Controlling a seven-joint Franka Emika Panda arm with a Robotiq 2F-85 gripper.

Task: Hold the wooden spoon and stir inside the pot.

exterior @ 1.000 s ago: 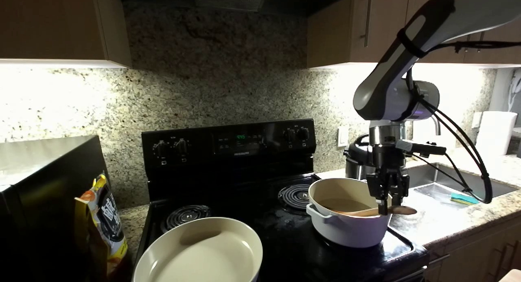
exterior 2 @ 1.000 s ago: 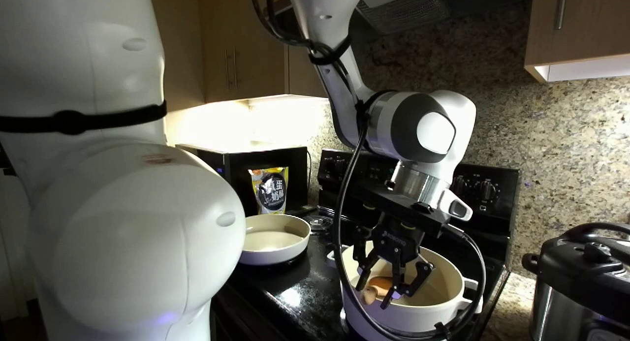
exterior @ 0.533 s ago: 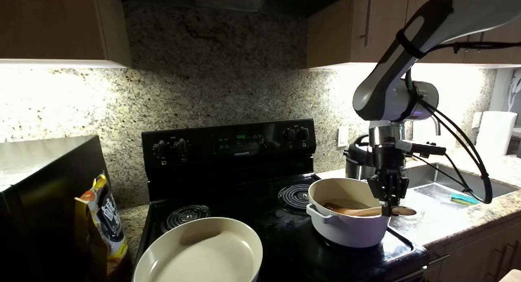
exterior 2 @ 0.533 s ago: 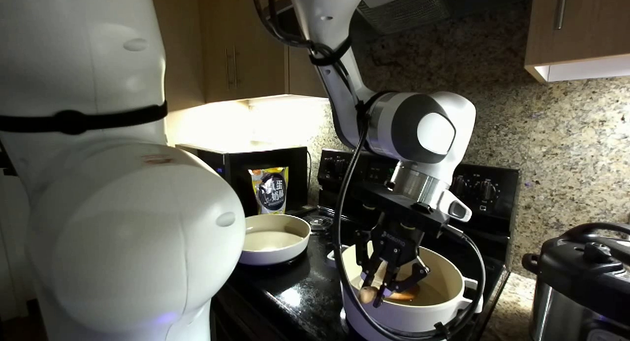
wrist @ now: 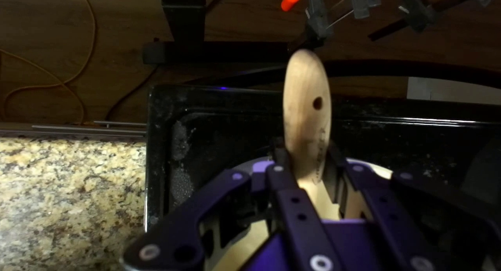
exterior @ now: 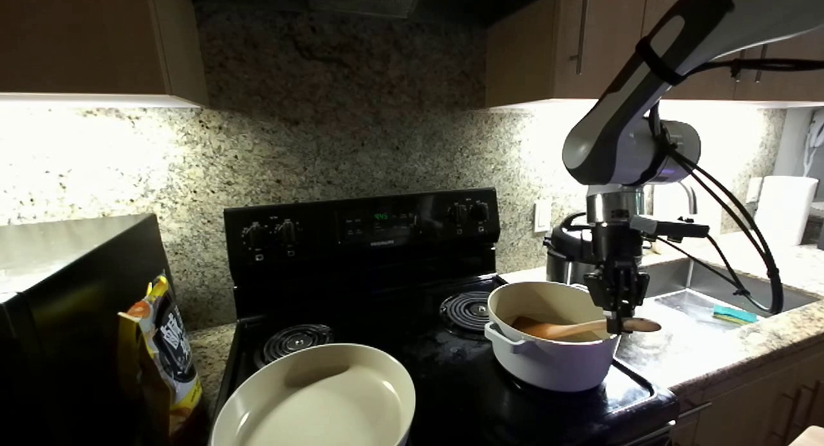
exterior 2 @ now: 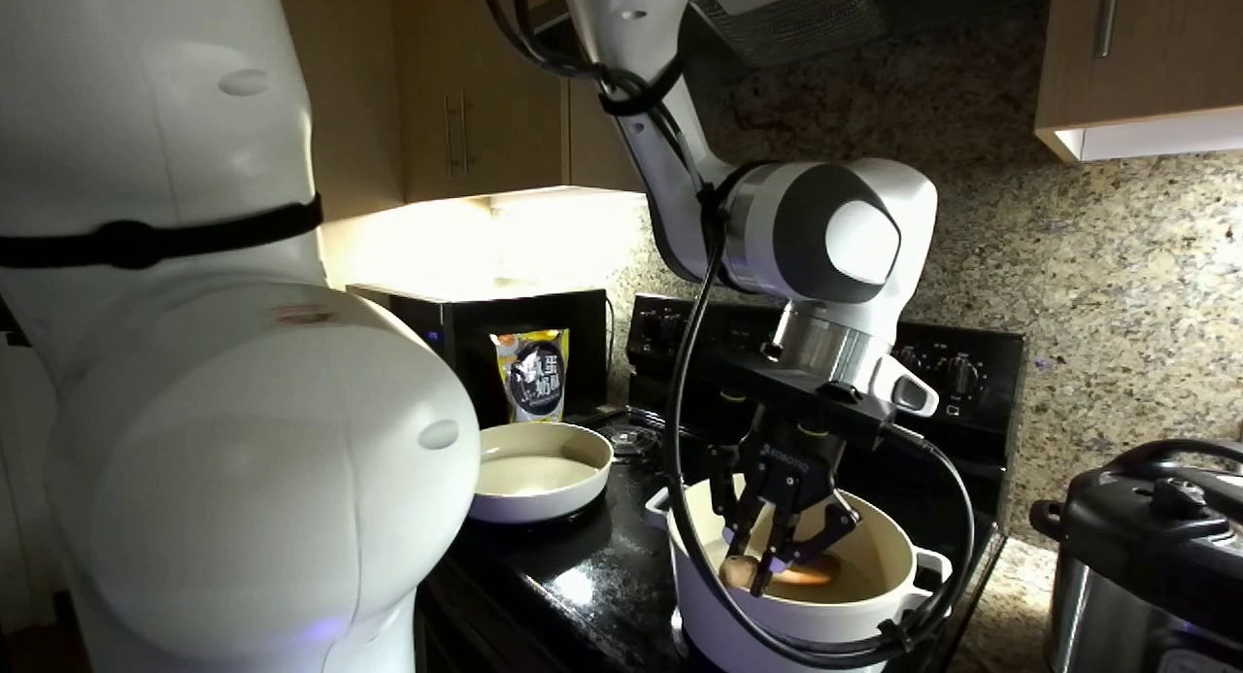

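Observation:
The white pot [exterior: 553,369] stands on the stove's front burner area, its brownish inside visible in both exterior views. My gripper [exterior 2: 753,564] is shut on the wooden spoon [exterior: 644,325], one finger on each side of the handle, just above the pot's near rim. The spoon leans across that rim: its broad end lies low inside the pot, while the handle's rounded tip sticks out past the fingers. In the wrist view the handle [wrist: 307,103], with a small hole, points up between the fingertips, and part of the pot's rim [wrist: 379,171] shows behind them.
A wide shallow cream bowl [exterior: 328,401] sits on the stove beside the pot. A steel-and-black cooker [exterior 2: 1136,576] stands on the counter close by. A snack bag [exterior 2: 534,377] leans against a dark appliance. A cable [exterior 2: 683,440] loops down past the pot.
The fingers have come together on the spoon's handle. Since then the gripper has risen slightly, and the handle end has lifted with it. The pot has stayed in place.

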